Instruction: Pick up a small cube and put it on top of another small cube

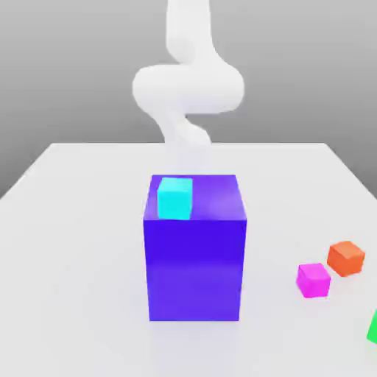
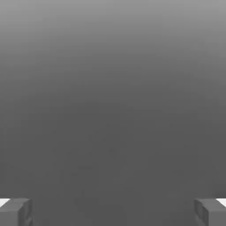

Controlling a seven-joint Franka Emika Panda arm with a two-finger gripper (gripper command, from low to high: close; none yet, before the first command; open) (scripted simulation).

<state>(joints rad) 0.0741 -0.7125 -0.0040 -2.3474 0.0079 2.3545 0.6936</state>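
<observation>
The small cube [image 1: 346,258], plain orange, rests on the white table [image 1: 74,258] at the exterior view's right, near the front. A small magenta cube [image 1: 314,280] lies just beside it, slightly nearer the front. My white arm [image 1: 188,88] rises behind the big blue-purple block [image 1: 195,258], far from the orange cube. In the hand view my gripper [image 2: 113,212] is open, its two grey fingertips [image 2: 15,212] standing wide apart with nothing between them, facing plain grey background.
The tall blue-purple block stands mid-table with a small cyan cube [image 1: 175,197] on its top, toward the exterior view's left. A green object [image 1: 373,326] is cut off by the exterior view's right edge, near the front.
</observation>
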